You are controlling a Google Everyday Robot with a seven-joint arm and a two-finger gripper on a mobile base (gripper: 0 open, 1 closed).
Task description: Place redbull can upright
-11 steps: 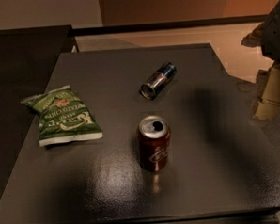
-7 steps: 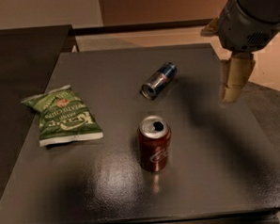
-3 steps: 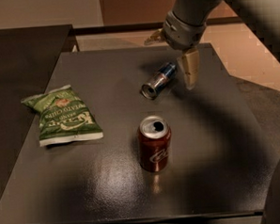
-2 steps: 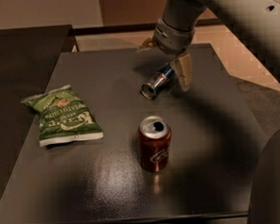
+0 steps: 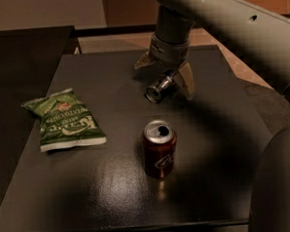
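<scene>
We find the redbull can (image 5: 158, 89) lying on its side at upper centre of the table (image 5: 90, 189), its long axis running lower left to upper right. Our gripper (image 5: 163, 77) hangs directly over it, its fingers (image 5: 186, 81) spread wide and straddling that axis, not yet closed.

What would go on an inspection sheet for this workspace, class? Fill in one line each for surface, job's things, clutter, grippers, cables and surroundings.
Surface: dark table, flat, faintly glossy.
Job's things: redbull can lying on its side near the far edge, not yet upright.
Clutter: cola can standing upright mid-table, top opened; green chip bag lying flat at the left.
Grippers: gripper low over the redbull can, fingers open, one on each side of it.
Cables: nothing seen.
Surroundings: another dark surface to the left; tan floor behind the table.
</scene>
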